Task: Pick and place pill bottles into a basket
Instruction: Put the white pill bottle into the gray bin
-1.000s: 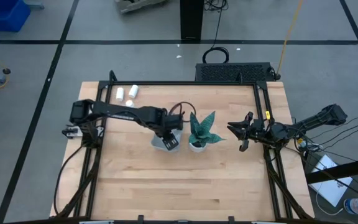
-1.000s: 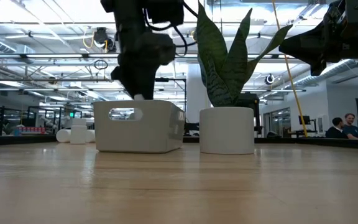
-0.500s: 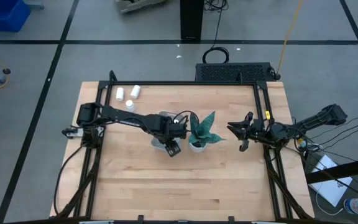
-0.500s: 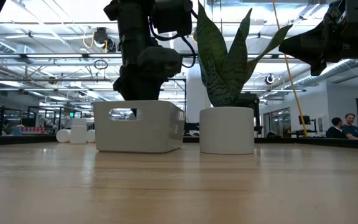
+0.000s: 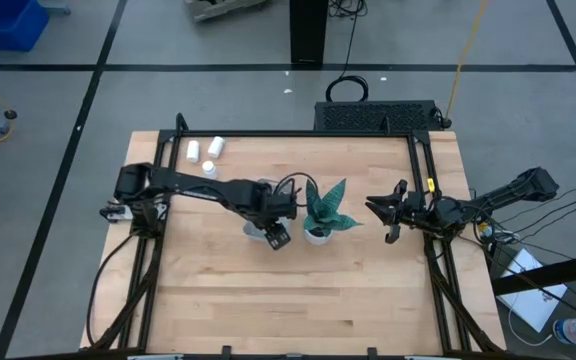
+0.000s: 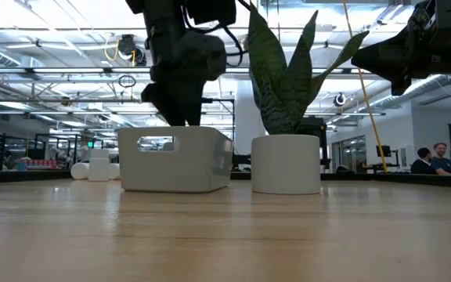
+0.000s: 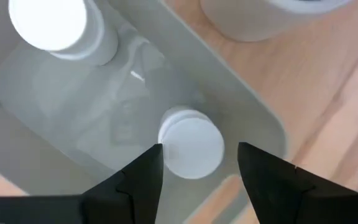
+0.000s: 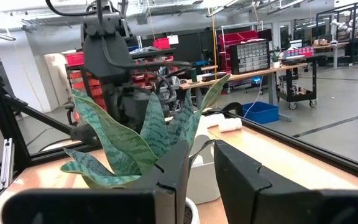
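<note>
The pale basket (image 6: 174,160) stands at the table's middle, next to a potted plant (image 6: 286,163). My left gripper (image 7: 199,168) is open and hovers over the basket, pointing down, just above its rim (image 6: 180,113). A white pill bottle (image 7: 191,144) stands cap up on the basket floor, below and between the fingers; I cannot tell whether they touch it. A second bottle (image 7: 58,25) stands farther inside. Three more bottles (image 5: 209,168) rest on the table at the far left. My right gripper (image 5: 380,212) waits at the right, with a narrow gap between its fingers (image 8: 201,163).
The potted plant (image 5: 320,232) stands close to the basket's right side, its leaves reaching toward my right arm. Black frame rails (image 5: 168,190) run along the table's left, far and right edges. Bare wood (image 5: 298,300) lies toward the near edge.
My left gripper went down into the basket and has come up again to just above its rim, shifting slightly toward the table's near edge. My right arm has kept still.
</note>
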